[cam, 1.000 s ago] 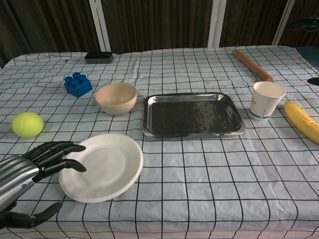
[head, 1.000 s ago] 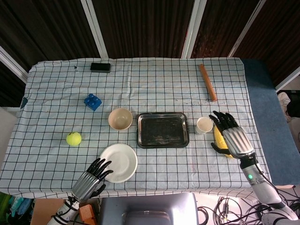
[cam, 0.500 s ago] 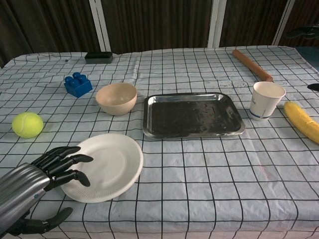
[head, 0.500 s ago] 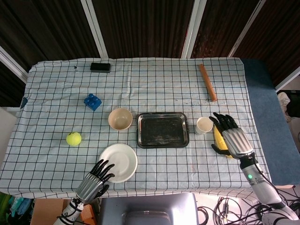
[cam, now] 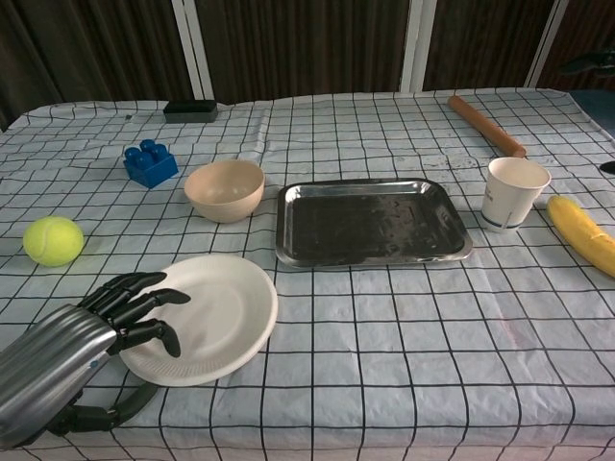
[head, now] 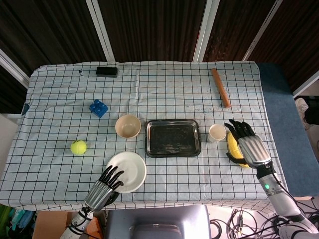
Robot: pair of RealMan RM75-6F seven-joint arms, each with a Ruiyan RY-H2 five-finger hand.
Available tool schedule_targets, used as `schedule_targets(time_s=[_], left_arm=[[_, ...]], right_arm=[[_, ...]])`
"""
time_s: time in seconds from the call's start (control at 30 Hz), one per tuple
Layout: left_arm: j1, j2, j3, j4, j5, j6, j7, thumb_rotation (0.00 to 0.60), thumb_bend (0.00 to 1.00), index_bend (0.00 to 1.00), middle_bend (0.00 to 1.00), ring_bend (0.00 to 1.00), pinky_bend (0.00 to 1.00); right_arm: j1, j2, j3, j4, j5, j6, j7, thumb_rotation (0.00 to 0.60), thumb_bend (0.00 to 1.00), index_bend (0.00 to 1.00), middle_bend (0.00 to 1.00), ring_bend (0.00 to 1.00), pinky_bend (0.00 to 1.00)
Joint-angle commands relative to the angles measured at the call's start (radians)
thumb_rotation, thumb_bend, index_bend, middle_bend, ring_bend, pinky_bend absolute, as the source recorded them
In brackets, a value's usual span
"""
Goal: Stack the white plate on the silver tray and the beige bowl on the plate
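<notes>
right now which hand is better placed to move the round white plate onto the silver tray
Left. The left hand already sits at the near-left rim of the round white plate, fingers over its edge. The right hand is across the table over the yellow banana, with the rectangular silver tray between it and the plate.

- surface (cam: pixel 404 327): white cloth, black grid lines;
- plate (cam: pixel 216 312): white;
- bowl (cam: pixel 224 189): beige;
- tray (cam: pixel 370 222): silver, dark inside;
- ball (cam: pixel 53 240): yellow-green;
- block (cam: pixel 150 163): blue;
- cup (cam: pixel 513 192): white;
- banana (cam: pixel 584 233): yellow;
- rolling pin (cam: pixel 485 125): reddish brown;
- left hand (cam: pixel 72 355), right hand (head: pixel 246 144): silver backs, black fingers.
</notes>
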Motion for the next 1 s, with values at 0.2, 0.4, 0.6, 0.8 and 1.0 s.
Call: schedule_targets(time_s=[0.2, 0.4, 0.6, 0.8, 1.0], left_arm=[[-0.019, -0.037, -0.005, 0.057, -0.011, 0.003, -0.035, 0.600, 0.36, 0.59, 0.18, 0.05, 0.07], [-0.034, -0.071, -0.018, 0.114, -0.019, 0.027, -0.066, 0.600, 0.37, 0.68, 0.21, 0.05, 0.06], [-0.038, -0.110, -0.026, 0.192, -0.019, 0.097, -0.107, 0.600, 0.39, 0.71, 0.23, 0.05, 0.04], [-0.043, -0.142, -0.027, 0.271, -0.014, 0.169, -0.155, 0.600, 0.46, 0.72, 0.24, 0.05, 0.03], [-0.047, -0.173, -0.047, 0.341, -0.030, 0.247, -0.238, 0.600, 0.49, 0.74, 0.25, 0.05, 0.02]], right_arm=[[-0.006, 0.013, 0.001, -0.001, 0.009, 0.000, 0.015, 0.600, 0.21, 0.00, 0.00, 0.00, 0.00], [-0.010, 0.026, 0.003, -0.002, 0.013, 0.000, 0.033, 0.600, 0.21, 0.00, 0.00, 0.00, 0.00], [-0.012, 0.037, 0.004, 0.001, 0.016, -0.004, 0.050, 0.600, 0.21, 0.00, 0.00, 0.00, 0.00], [-0.015, 0.046, 0.005, 0.003, 0.014, -0.005, 0.071, 0.600, 0.21, 0.00, 0.00, 0.00, 0.00], [-0.018, 0.050, 0.005, 0.006, 0.011, -0.003, 0.087, 0.600, 0.21, 0.00, 0.00, 0.00, 0.00]])
